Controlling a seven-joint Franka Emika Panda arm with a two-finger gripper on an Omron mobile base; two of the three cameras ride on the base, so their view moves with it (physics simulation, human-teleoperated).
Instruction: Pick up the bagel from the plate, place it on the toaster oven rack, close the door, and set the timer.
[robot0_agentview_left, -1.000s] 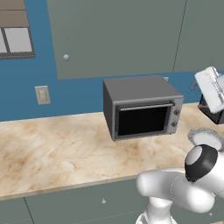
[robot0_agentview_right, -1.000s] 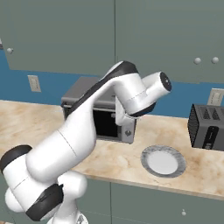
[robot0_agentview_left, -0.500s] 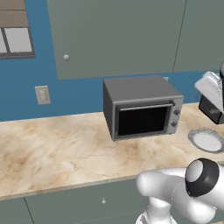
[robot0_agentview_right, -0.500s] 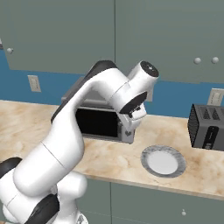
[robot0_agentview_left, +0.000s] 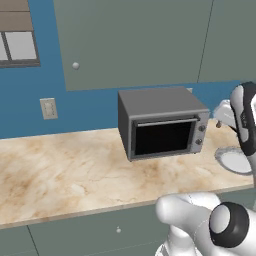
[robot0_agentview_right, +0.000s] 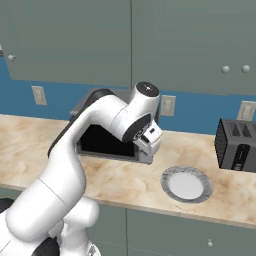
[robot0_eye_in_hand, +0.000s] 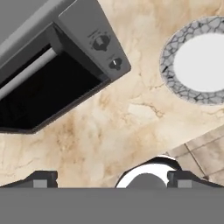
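The grey toaster oven (robot0_agentview_left: 160, 125) stands on the counter against the blue wall. Its door (robot0_agentview_left: 162, 137) of dark glass looks shut, with the pale bar handle (robot0_eye_in_hand: 27, 73) along its top. The rack is hidden behind the glass. To the oven's right lies the plate (robot0_agentview_right: 187, 184), its white centre bare and its rim mottled grey (robot0_eye_in_hand: 168, 70). The bagel is out of view. My gripper (robot0_eye_in_hand: 111, 179) hangs open over the counter between the oven's knob panel (robot0_eye_in_hand: 107, 52) and the plate, holding nothing. In the right base view the gripper (robot0_agentview_right: 149, 144) is in front of the oven's right end.
A black toaster (robot0_agentview_right: 237, 145) sits on the counter right of the plate. Grey wall cabinets (robot0_agentview_left: 135, 40) hang above the oven. The marble counter (robot0_agentview_left: 65, 165) runs wide to the oven's left, and its front edge (robot0_eye_in_hand: 192, 140) lies close below the plate.
The arm has swung left and lower, bringing the hand from above the plate's side toward the oven's front right corner. The jaws stayed open. Oven and plate have not moved.
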